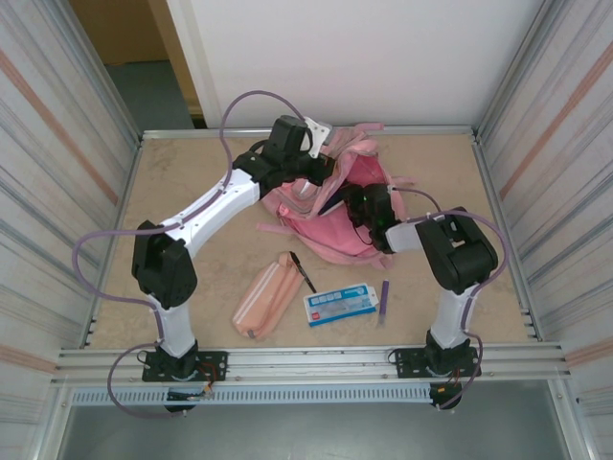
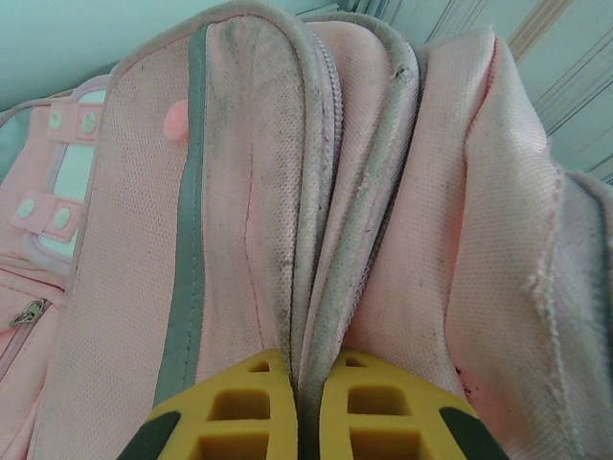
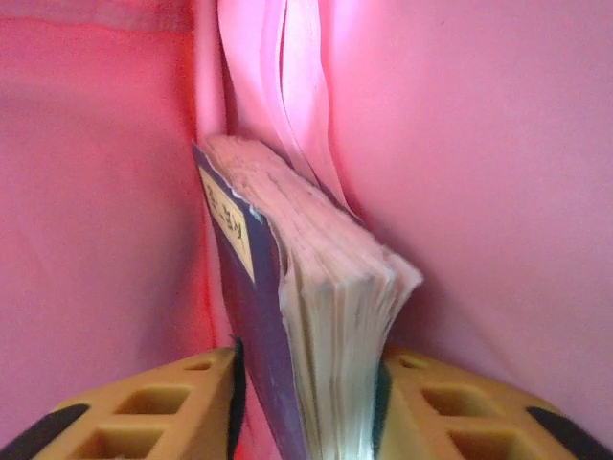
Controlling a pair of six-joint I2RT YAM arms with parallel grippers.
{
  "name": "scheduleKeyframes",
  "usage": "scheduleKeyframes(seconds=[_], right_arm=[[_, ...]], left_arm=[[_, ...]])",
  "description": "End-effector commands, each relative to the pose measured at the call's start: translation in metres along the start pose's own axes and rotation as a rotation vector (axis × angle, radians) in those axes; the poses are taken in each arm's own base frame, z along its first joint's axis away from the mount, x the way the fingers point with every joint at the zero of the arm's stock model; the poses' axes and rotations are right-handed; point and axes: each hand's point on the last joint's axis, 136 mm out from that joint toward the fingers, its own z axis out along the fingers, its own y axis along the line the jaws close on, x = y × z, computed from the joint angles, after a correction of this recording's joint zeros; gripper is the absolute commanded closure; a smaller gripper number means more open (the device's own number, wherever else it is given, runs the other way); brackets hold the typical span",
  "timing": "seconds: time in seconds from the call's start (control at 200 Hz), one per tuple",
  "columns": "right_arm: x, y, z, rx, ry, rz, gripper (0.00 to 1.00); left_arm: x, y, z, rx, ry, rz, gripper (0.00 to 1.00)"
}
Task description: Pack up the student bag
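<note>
1. The student bag (image 1: pixel 330 240) lies at the far middle of the table (image 1: pixel 192 182), slumped on its side, with both arms reaching in over it.
2. The left tool (image 1: pixel 318 165) sits at the bag's upper far edge. The right tool (image 1: pixel 362 206) is at the bag's right side, pushed into its opening.
3. In the left wrist view the left tool (image 2: pixel 299 369) is closed on the student bag (image 2: pixel 239 192). Its two yellow fingers (image 2: pixel 230 407) pinch a fold of the rim beside the zip, with only the fabric between them.
4. In the right wrist view the right tool (image 3: pixel 306 369) stands partly open inside the bag, a book (image 3: pixel 316 287) between its yellow fingers (image 3: pixel 144 412). Both fingers sit close against the book, but I cannot tell whether they press on it or have let it loose.
5. The book is thick, with a dark blue cover, a small yellow label on the cover and pale, slightly ragged page edges. It stands on end, leaning into a corner of the smooth pink lining (image 3: pixel 479 192).
6. The bag's outside is coarse woven pink cloth, grubby with dark smudges, with grey piping, a zip track and pale patches at its left.
7. Nearer the arms, well apart from the bag, lie a salmon pencil case (image 1: pixel 266 297), a black pen (image 1: pixel 303 272), a blue-and-white box (image 1: pixel 339 304) and a purple pen (image 1: pixel 384 299).
</note>
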Motion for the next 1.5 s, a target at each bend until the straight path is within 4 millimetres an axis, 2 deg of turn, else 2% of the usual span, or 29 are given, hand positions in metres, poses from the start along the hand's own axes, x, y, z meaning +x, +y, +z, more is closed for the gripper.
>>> scheduleKeyframes(seconds=[0.0,0.135,0.341,0.466,0.596,0.671,0.701,0.757,0.792,0.862,0.937,1.017,1.097,1.177,1.288,1.368,1.493], right_arm=[[-0.004,0.010,-0.026,0.027,-0.046,-0.031,0.53],[-0.003,0.026,-0.045,0.009,-0.051,-0.050,0.49],[0.003,0.030,-0.067,0.024,0.010,-0.088,0.48],[0.017,0.024,-0.097,0.076,0.066,-0.195,0.47],[0.024,0.031,-0.134,0.128,0.132,-0.351,0.44],[0.023,0.033,-0.154,0.143,0.148,-0.429,0.42],[0.020,0.032,-0.163,0.153,0.145,-0.455,0.40],[0.014,0.028,-0.177,0.173,0.133,-0.490,0.40],[0.010,0.023,-0.186,0.192,0.126,-0.504,0.38],[0.003,0.013,-0.203,0.215,0.104,-0.504,0.33],[-0.001,-0.003,-0.214,0.228,0.106,-0.484,0.33],[0.000,-0.009,-0.223,0.227,0.113,-0.523,0.33],[-0.004,-0.016,-0.233,0.273,0.116,-0.573,0.34],[-0.003,-0.018,-0.235,0.289,0.129,-0.612,0.34],[0.007,-0.017,-0.226,0.263,0.180,-0.604,0.38],[0.020,-0.013,-0.215,0.222,0.234,-0.575,0.40],[0.036,-0.014,-0.198,0.211,0.286,-0.584,0.39]], left_arm=[[-0.047,0.004,-0.029,-0.007,-0.171,0.020,1.00],[-0.043,0.006,-0.022,-0.005,-0.166,0.000,1.00],[-0.038,0.016,-0.009,-0.038,-0.141,0.008,1.00],[-0.031,0.023,-0.005,-0.038,-0.117,0.008,1.00],[-0.015,0.033,0.004,-0.051,-0.060,0.074,1.00],[-0.006,0.027,0.008,0.001,-0.025,0.103,1.00],[-0.004,0.023,0.010,0.029,-0.018,0.111,0.93],[0.000,0.017,0.011,0.067,-0.002,0.102,0.69],[0.002,0.014,0.009,0.079,0.010,0.082,0.58],[0.010,0.014,0.003,0.076,0.047,0.053,0.53],[0.019,0.019,-0.008,0.033,0.064,0.019,0.50],[0.038,0.030,-0.019,-0.009,0.082,-0.034,0.40],[0.055,0.042,-0.031,-0.023,0.102,-0.133,0.39],[0.073,0.072,-0.043,-0.095,0.105,-0.273,0.38],[0.106,0.124,-0.052,-0.192,0.150,-0.480,0.38],[0.122,0.143,-0.055,-0.202,0.205,-0.581,0.38],[0.142,0.173,-0.046,-0.271,0.226,-0.571,0.37]])
